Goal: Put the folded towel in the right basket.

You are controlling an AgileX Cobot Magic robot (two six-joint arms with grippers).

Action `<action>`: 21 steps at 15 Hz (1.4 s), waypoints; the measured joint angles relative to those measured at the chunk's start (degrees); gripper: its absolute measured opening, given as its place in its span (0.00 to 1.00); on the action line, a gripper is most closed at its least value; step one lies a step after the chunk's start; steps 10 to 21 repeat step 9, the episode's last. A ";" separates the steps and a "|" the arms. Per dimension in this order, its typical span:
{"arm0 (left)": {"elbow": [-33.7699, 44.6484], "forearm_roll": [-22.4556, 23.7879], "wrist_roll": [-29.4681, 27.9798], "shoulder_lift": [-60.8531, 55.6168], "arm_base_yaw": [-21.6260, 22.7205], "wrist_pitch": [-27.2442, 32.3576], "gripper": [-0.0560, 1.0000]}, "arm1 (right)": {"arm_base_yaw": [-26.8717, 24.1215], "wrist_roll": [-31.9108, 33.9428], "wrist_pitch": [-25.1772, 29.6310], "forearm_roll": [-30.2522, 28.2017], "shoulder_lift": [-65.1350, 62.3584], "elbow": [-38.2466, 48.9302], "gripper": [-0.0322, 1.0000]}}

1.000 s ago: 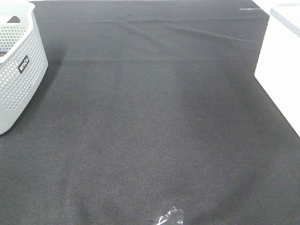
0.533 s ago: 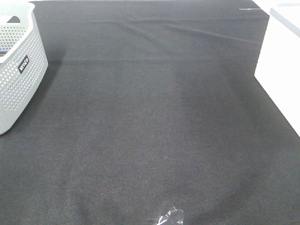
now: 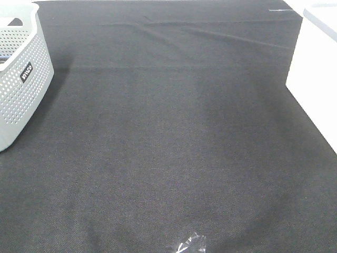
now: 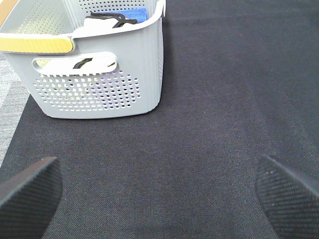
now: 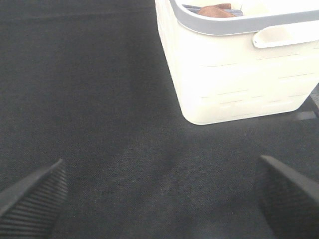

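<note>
The right basket [image 3: 316, 68] is white and stands at the table's right edge; it also shows in the right wrist view [image 5: 234, 74]. A brown folded towel [image 5: 217, 10] lies inside it, mostly hidden by the rim. My right gripper [image 5: 159, 199] is open and empty, low over the black cloth, short of that basket. My left gripper [image 4: 159, 199] is open and empty, short of the grey basket [image 4: 99, 69]. Neither gripper shows in the exterior high view.
The grey perforated basket [image 3: 21, 68] at the left holds white, black and blue cloth items [image 4: 117, 17]. A black cloth [image 3: 168, 132] covers the table. A small clear plastic scrap [image 3: 187, 244] lies at the front edge.
</note>
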 joint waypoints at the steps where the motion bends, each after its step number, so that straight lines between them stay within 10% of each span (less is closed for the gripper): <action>1: 0.00 0.00 0.00 0.00 0.00 0.00 0.98 | 0.00 0.00 0.00 0.00 0.00 0.00 0.98; 21: 0.00 0.00 0.00 0.00 0.00 0.00 0.98 | 0.00 0.00 0.00 0.00 0.00 0.00 0.98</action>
